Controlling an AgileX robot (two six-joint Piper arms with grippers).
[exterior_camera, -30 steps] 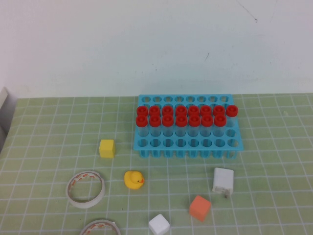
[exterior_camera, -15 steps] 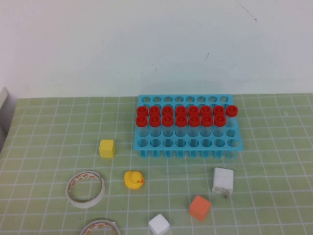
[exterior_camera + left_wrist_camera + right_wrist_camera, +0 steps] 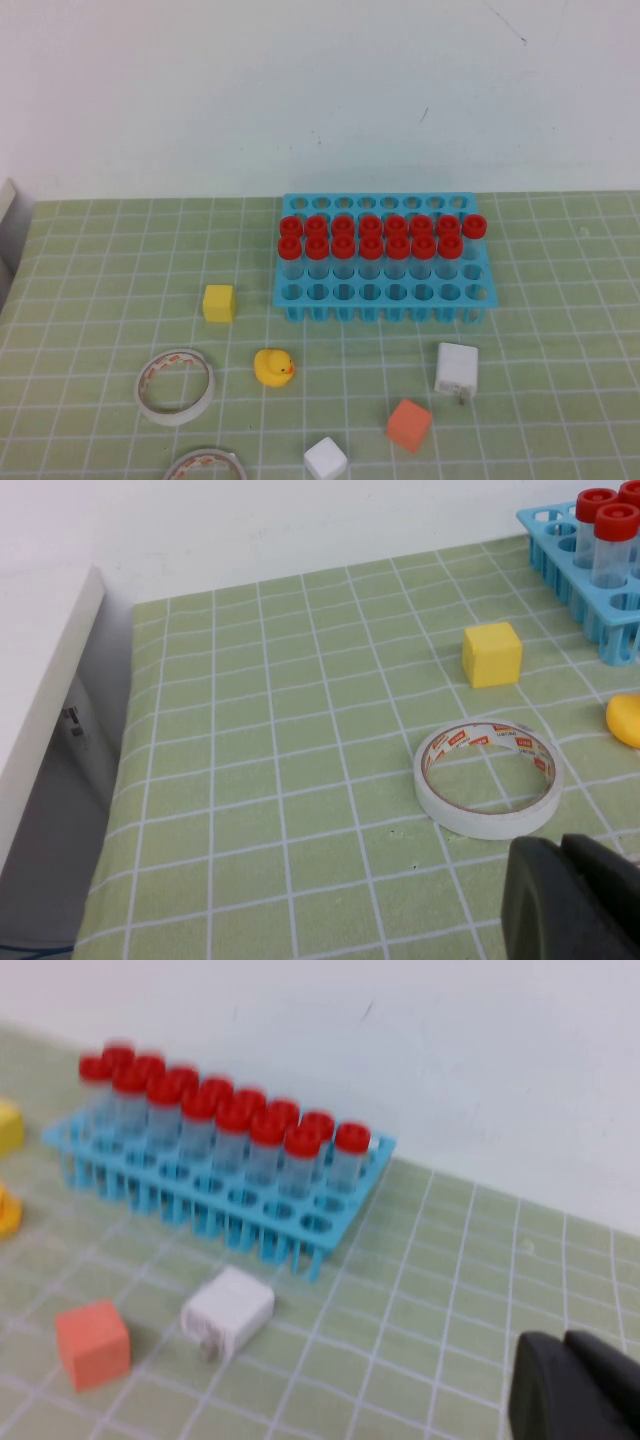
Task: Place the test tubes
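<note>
Green gridded matting covers the counter, with a plain white wall behind. From the high view I see a blue rack at about 1 o'clock from the middle of the mat. The red-capped test tubes stand upright in it in two rows. A yellow cube sits at 9 o'clock from the rack, well apart. A rubber duck lies at 7 o'clock from the rack, and a tape roll lies flat at 9 o'clock from the duck. A second tape roll is cut by the near edge. A white charger sits at 5 o'clock from the rack, an orange cube at 7 o'clock from the charger, and a white cube at 8 o'clock from the orange one. Neither arm shows here.

On the left wrist view, my left claw is held back from the things, fingers pressed together on nothing. Beyond lie the yellow cube and a corner of the rack.

On the right wrist view, my right claw hovers over bare mat, pressed together and empty, well apart from the charger and rack.
</note>
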